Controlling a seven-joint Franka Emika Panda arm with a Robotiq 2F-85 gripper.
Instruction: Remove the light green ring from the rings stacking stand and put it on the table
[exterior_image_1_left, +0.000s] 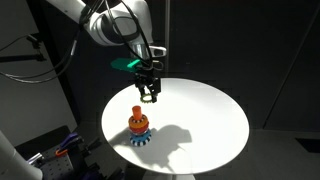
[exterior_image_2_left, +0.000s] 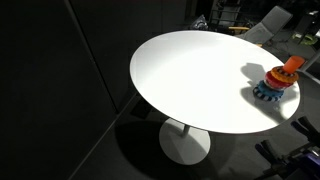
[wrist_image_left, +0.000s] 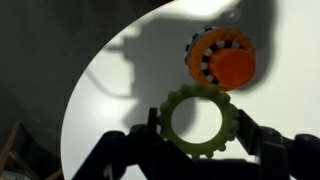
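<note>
Pale yellow-green plastic, thin and toothed round its edge like a gear: the light green ring (wrist_image_left: 200, 147) looked light and stiff, a hard toy part unlikely to bend or break, though smooth enough to slip from a weak grip. The teeth offered some purchase. The soundest hold seemed to be across the outer rim, at three and nine o'clock. That was how the gripper (wrist_image_left: 198, 125) had it in the wrist view: its fingers (wrist_image_left: 258, 140) pressed in on the rim from either side, pinching the ring with its hole open between them.

The ring was off the rings stacking stand (wrist_image_left: 222, 58), which lay apart from it at about one o'clock. In an exterior view the gripper (exterior_image_1_left: 150, 92) hung above the table (exterior_image_1_left: 200, 115), with the stand (exterior_image_1_left: 138, 125) at roughly seven o'clock from it. The ring appeared to be held in the air, not resting on the tabletop.

No box, bowl or tray showed. The only holder was the stand, which carried orange and red rings (exterior_image_1_left: 138, 121) over a wider light-blue base (exterior_image_1_left: 139, 138). Any yellow band was too small to make out. In an exterior view the stand (exterior_image_2_left: 278, 82) stood near the rim of the table (exterior_image_2_left: 190, 80) at about three o'clock.

Being so light, the ring would likely roll or bounce if released high, so a low release suited it.
</note>
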